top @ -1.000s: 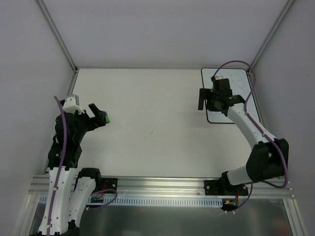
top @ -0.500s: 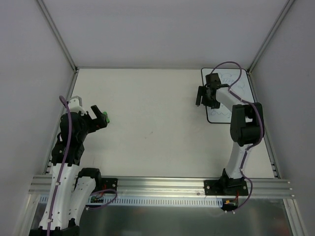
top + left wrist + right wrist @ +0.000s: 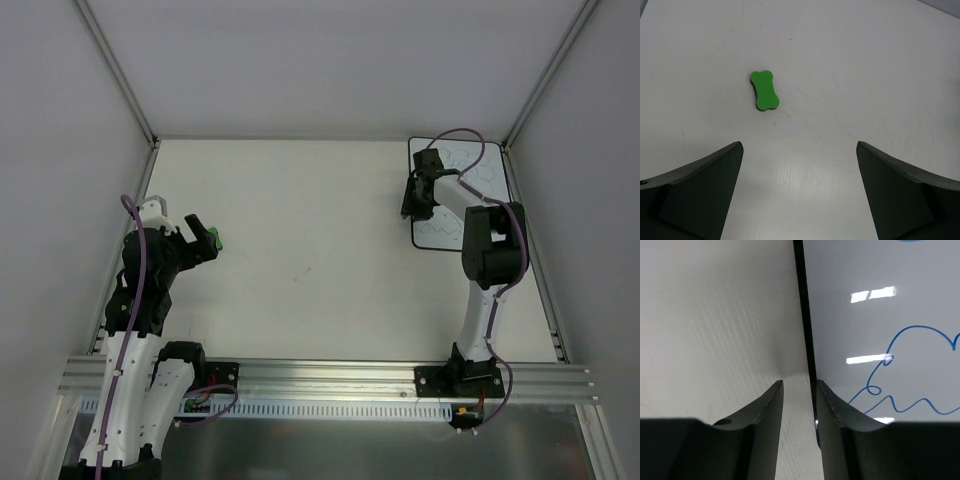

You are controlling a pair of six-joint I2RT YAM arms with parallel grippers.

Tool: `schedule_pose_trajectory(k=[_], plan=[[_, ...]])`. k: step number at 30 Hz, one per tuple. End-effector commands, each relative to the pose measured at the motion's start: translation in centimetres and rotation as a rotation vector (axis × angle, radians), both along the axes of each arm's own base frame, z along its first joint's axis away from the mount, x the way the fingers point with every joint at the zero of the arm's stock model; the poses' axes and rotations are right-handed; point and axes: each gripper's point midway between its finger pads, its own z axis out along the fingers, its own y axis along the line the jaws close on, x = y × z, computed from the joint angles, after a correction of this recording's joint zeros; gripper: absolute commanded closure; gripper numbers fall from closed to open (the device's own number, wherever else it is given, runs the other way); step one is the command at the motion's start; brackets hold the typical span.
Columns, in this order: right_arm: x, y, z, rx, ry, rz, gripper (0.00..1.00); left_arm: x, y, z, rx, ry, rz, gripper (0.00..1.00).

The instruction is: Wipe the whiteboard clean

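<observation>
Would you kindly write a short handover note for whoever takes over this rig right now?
Left gripper: open and empty, hovering over the green eraser, which lies on the table at the left.
Right gripper: jaws nearly together astride the left edge of the whiteboard; I cannot tell whether they grip it.
Whiteboard: flat in the table's far right corner.
Done: nothing erased; the blue drawing is on the board.
Left: pick up the eraser and wipe the board clean.
</observation>
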Motion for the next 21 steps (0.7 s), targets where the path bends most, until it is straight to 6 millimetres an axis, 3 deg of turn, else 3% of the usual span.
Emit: schedule_pose_trajectory(k=[1, 4, 7, 13, 17, 20, 21], plan=[[-1.4, 3.7, -0.2, 0.055, 0.058, 0.072, 0.65, 0.1, 0.4, 0.4, -0.001, -0.023, 0.02, 0.01], [-3.1, 5.6, -0.5, 0.013, 0.087, 0.131, 0.86, 0.1, 0.4, 0.3, 0.0, -0.023, 0.023, 0.01], [-4.7, 8.1, -0.5, 0.0, 0.095, 0.195, 0.94, 0.1, 0.4, 0.3, -0.002, -0.023, 0.023, 0.01], [-9.4, 14.0, -0.6, -0.051, 0.134, 0.37, 0.96, 0.0, 0.5, 0.2, -0.002, -0.025, 0.03, 0.01], [-14.0, 19.8, -0.5, -0.032, 0.15, 0.513, 0.96, -0.1, 0.7, 0.1, -0.001, -0.024, 0.04, 0.01], [-15.2, 21.3, 0.5, -0.048, 0.115, 0.535, 0.94, -0.1, 0.7, 0.0, 0.001, -0.022, 0.041, 0.01], [-14.6, 20.8, 0.8, -0.076, 0.088, 0.514, 0.92, -0.1, 0.7, -0.1, 0.001, -0.021, 0.041, 0.01]])
